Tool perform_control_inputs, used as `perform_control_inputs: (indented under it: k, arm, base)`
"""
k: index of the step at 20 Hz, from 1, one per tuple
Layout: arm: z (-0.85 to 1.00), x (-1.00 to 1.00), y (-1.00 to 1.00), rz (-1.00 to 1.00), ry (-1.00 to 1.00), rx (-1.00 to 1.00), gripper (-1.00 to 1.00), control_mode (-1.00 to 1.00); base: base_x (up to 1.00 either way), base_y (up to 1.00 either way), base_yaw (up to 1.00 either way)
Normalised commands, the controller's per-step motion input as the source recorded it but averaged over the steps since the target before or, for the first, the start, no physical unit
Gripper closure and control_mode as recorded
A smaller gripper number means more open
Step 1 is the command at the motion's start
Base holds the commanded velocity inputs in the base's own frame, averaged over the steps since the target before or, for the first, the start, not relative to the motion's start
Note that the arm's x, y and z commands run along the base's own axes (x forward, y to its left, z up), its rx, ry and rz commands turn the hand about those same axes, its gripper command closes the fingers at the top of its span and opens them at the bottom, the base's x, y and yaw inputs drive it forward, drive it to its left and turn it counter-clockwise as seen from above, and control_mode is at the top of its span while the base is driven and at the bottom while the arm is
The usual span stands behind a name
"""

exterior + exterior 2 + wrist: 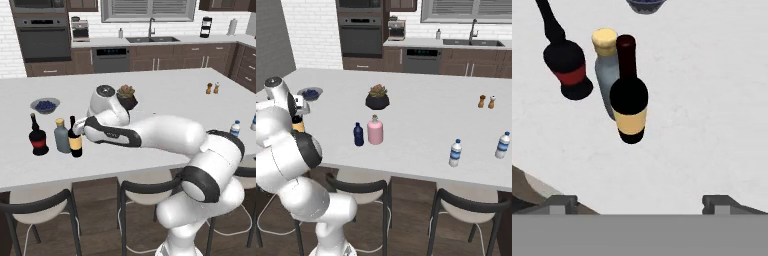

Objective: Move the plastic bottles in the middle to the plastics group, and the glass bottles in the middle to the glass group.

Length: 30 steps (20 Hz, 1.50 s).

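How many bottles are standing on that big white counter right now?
7. At the left end: black bottle, grey-blue bottle and wine bottle. In the middle: dark-blue bottle beside pink bottle. At the right: two water bottles. The arm may hide more.

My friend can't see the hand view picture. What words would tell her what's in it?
Three bottles stand close together on a white counter: a dark wine bottle with a yellow label in front, a grey-blue bottle with a yellow cap behind it, and a round black bottle with a red label. The open pincer holds nothing.
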Motion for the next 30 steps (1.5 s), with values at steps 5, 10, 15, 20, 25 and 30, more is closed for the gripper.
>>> perform_control_inputs:
  k: [5,10,15,20,25,30]
  arm:
    - [0.15,-0.45,-1.0,-0.22,0.0,0.0,-1.0,-1.0]
    - [0.19,-0.33,-1.0,-0.25,0.02,0.0,-1.0,-1.0]
    - [0.2,-0.19,-1.0,-0.27,0.05,0.0,-1.0,-1.0]
    - [0.19,-0.08,-1.0,-0.28,0.07,0.0,-1.0,-1.0]
    - [0.23,0.0,-1.0,-0.27,0.09,0.0,-1.0,-1.0]
    - [0.13,0.04,-0.68,-0.06,0.01,0.02,-1.0,-1.0]
  base:
    - [0.0,0.0,0.0]
    - [0.0,0.0,0.0]
    - [0.0,0.0,0.0]
    - [0.0,0.0,0.0]
    - [0.0,0.0,0.0]
    - [0.0,0.0,0.0]
